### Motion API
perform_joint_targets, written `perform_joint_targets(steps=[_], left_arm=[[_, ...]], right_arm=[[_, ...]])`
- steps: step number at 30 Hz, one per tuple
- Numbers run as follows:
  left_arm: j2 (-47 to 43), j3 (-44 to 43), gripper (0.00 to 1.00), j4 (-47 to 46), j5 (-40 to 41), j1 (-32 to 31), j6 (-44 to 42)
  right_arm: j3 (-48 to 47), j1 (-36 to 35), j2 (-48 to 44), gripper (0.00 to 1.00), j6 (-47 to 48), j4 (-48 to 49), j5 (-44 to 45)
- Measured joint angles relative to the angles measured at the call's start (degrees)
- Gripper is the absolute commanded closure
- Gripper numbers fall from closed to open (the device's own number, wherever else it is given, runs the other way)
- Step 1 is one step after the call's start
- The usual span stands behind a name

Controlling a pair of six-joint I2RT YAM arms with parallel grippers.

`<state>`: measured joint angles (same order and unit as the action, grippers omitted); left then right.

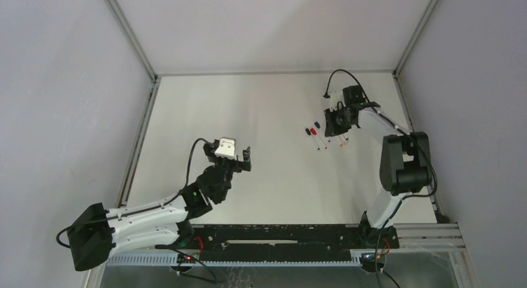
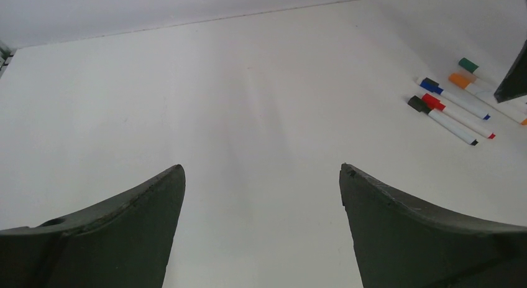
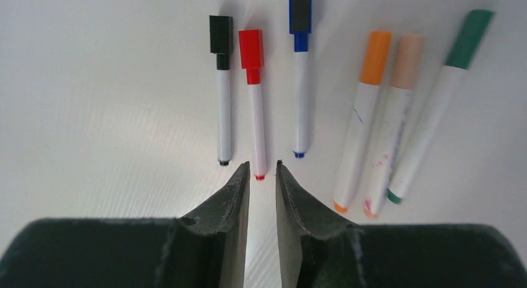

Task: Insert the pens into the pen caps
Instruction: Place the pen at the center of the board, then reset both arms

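While the left gripper (image 1: 239, 156) is hanging with its jaws spread wide and empty in the lower-left part of the overhead view, the right gripper (image 1: 340, 121) is hovering at the upper right, close over the pens (image 1: 323, 137) lying in a row on the table (image 1: 261, 95).

Seen from the left wrist, the left gripper (image 2: 261, 170) is showing only bare table between its fingers. The pens (image 2: 462, 119) are lying well apart from it, at the upper right edge of the frame.

From the right wrist, the right gripper (image 3: 263, 167) is standing with its jaws only slightly parted and nothing between them, its tips just short of the lower end of the red pen (image 3: 256, 114) at centre. Six pens are lying side by side across the upper half, each seemingly wearing one of the caps (image 3: 251, 48) at its top end. The capping step is therefore looking finished for everything in view, and the next move is probably calling for a clean lift away without nudging the row.
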<state>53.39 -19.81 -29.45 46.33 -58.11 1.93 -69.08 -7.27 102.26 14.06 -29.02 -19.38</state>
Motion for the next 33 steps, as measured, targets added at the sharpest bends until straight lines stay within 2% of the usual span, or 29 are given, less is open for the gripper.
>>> perform_joint_targets(steps=[6, 9, 11, 13, 16, 18, 19, 22, 26, 33], left_arm=[[-4.22, 2.29, 0.0, -0.81, -0.17, 0.72, 0.26], [-10.69, 4.61, 0.0, 0.87, -2.32, 4.13, 2.27], [-15.41, 4.81, 0.0, 3.13, -5.22, 7.78, 4.85], [-19.78, 4.68, 0.0, 6.23, -8.87, 11.85, 7.72], [-25.4, 2.69, 0.0, 13.88, -14.71, 18.18, 11.89], [-26.56, -0.44, 0.0, 18.4, -18.58, 21.18, 13.77], [-26.67, -3.04, 0.0, 21.03, -20.96, 23.08, 14.78], [-25.59, -11.52, 0.0, 26.73, -26.84, 26.73, 16.94], [-21.64, -24.87, 0.0, 33.22, -34.14, 28.17, 18.88], [-18.08, -39.89, 0.0, 42.38, -40.79, 28.26, 19.54]], right_arm=[[0.0, 4.11, -9.84, 0.7, 2.29, -2.34, -4.15], [0.02, 8.02, -16.52, 0.67, 2.99, -3.06, -7.23], [0.02, 11.72, -21.42, 0.62, 3.17, -2.99, -9.33], [0.02, 15.65, -25.88, 0.52, 3.17, -2.93, -11.67], [0.02, 22.45, -31.98, 0.28, 2.08, -2.84, -17.03], [0.02, 26.14, -34.62, 0.07, 0.55, -2.34, -20.48], [0.02, 28.33, -36.0, 0.01, -0.26, -1.86, -22.73], [0.02, 32.52, -39.21, 0.0, -2.8, -0.35, -27.89], [-0.5, 36.11, -42.84, 0.0, -5.92, 1.57, -32.06], [-12.04, 36.83, -46.95, 0.0, -10.19, -1.03, -26.21]])
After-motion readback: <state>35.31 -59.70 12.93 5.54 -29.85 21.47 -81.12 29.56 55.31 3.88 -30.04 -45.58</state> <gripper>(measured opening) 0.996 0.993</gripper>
